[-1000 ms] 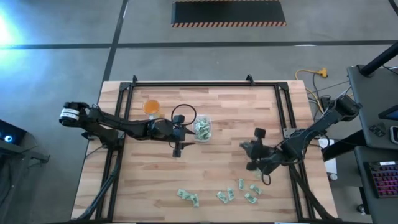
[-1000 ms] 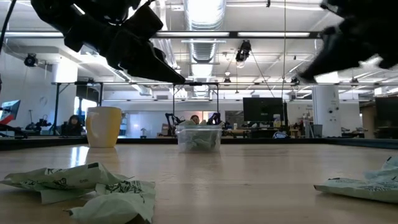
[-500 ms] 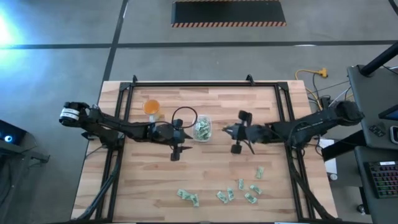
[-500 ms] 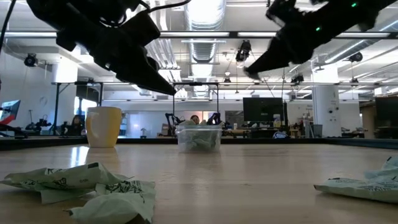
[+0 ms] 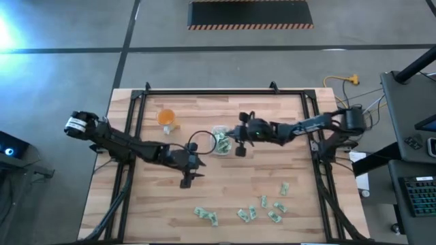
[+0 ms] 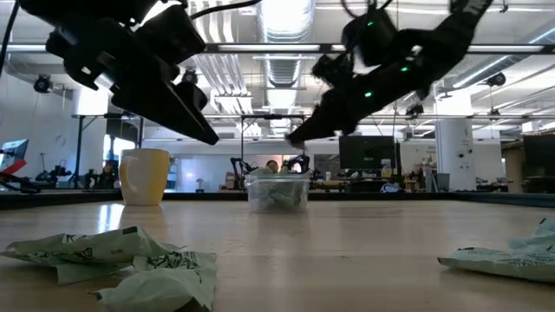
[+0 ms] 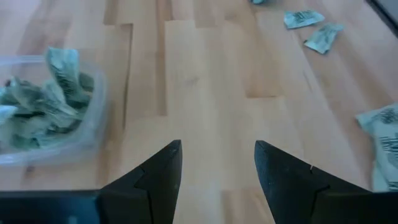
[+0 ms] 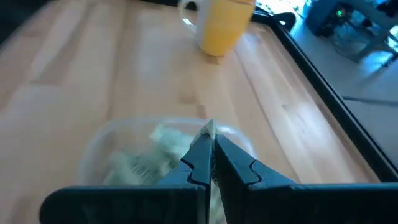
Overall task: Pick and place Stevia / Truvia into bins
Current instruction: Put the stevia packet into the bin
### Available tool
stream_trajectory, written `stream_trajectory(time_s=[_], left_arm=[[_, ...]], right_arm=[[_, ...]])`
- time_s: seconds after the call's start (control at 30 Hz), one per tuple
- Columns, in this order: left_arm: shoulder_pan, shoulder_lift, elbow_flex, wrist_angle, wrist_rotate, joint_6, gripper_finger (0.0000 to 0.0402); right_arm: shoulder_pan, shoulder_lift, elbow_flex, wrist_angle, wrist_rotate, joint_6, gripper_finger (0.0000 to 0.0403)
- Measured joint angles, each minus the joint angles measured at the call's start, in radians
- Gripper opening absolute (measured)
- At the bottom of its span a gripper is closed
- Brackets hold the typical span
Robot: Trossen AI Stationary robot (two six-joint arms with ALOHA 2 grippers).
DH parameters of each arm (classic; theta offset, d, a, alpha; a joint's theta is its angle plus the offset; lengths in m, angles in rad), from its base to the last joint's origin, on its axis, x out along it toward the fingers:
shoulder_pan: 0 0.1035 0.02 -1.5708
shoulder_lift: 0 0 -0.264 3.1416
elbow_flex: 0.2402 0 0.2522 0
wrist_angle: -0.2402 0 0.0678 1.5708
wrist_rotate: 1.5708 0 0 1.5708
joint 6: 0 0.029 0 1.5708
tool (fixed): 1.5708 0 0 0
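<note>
The clear container (image 5: 220, 141) stands on its base at mid-table and holds several pale green sachets; it also shows in the low view (image 6: 277, 191) and the right wrist view (image 8: 163, 157). More sachets (image 5: 248, 214) lie loose near the table's near edge. My right gripper (image 5: 231, 135) hovers just above the container's right side, shut on one sachet. My left gripper (image 5: 186, 178) is open, above bare wood to the near-left of the container (image 7: 45, 118), and touches nothing. My right gripper pinches a single sachet between its two fingers; only a thin pale edge (image 8: 210, 129) sticks out past the fingertips. The fingers slant down from the table's right side. The sachet is lifted clear, above the container's opening.
An orange cup (image 5: 166, 117) stands to the far-left of the container, seen too in the right wrist view (image 8: 224, 27). Loose sachets (image 7: 305, 18) lie ahead of the left gripper. A black frame runs along the table's far, left and right edges (image 5: 211, 93).
My right gripper has swung from the table's right side toward the far-left until it is over the container, staying shut. My left gripper has drawn back from beside the container toward the near edge.
</note>
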State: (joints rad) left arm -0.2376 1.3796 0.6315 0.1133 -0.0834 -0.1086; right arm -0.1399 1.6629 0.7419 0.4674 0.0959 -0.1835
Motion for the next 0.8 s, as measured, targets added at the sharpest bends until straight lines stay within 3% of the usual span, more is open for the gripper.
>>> stream_trajectory(time_s=[0.4,0.8], left_arm=[[-0.104,0.0,-0.011,-0.088,-0.003,-0.122,0.0185],[-0.155,0.0,-0.09,-0.071,-0.057,-0.25,0.0185]], right_arm=[[-0.061,0.171,0.265,-0.282,-0.023,0.13,0.0009],[-0.062,0.223,0.345,-0.359,-0.044,0.2,0.0009]])
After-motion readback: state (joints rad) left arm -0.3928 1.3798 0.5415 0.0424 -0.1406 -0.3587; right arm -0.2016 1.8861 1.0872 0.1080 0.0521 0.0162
